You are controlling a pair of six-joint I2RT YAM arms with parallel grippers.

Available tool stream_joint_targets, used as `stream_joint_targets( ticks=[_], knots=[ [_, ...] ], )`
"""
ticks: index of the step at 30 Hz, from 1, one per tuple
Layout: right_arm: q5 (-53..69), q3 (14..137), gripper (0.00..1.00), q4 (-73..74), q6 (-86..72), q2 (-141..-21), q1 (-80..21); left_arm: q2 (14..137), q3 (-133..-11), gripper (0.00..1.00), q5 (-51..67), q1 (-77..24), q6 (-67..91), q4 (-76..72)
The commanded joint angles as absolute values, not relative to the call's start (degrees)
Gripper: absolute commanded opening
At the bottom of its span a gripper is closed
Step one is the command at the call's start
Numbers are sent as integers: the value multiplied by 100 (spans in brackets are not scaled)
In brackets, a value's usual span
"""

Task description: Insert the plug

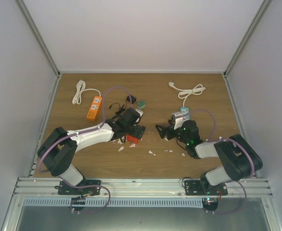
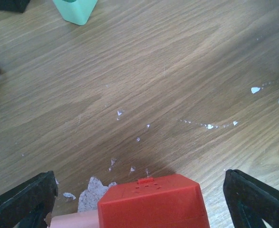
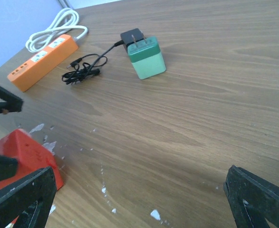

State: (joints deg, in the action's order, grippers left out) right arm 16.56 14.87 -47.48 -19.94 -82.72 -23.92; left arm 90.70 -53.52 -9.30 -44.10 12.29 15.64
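The left pincer (image 2: 139, 202) stood with its fingers wide apart, clamped on nothing. The red plug block (image 2: 151, 204) lay between them on the table (image 2: 187, 71), clear of both pads, among white flecks (image 2: 89, 198). The right pincer (image 3: 139, 199) was likewise wide open and empty, just to the right of the block.

The step in hand looked like the pickup. To do it well, the left fingers should centre on the block's flat sides and come low before closing, so it would not twist or skid on the wood. I could not see its prongs, so their direction should be checked before the carry.

Farther off, a green plug (image 3: 147, 59) sat prongs up, near a black adapter (image 3: 131, 37). At the far left lay the orange power strip (image 3: 42, 61) with its white cord (image 3: 58, 26), well apart from the block. The strip looked light, and the right pincer might need to steady it.
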Motion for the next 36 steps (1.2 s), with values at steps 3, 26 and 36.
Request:
stream_joint_targets(
  ticks=[3, 26, 36],
  knots=[
    [1655, 2418, 100, -4691, -1803, -9193, -2446, 8108, -5012, 99, -688, -4079, 1379, 796],
    [986, 6516, 83, -2168, -602, -11978, -3004, 7425, -4001, 99, 352, -2605, 1433, -356],
    [701, 7266, 76, -1535, -473, -12394, -3114, 7348, -3947, 99, 315, -2581, 1424, -360]
  ],
)
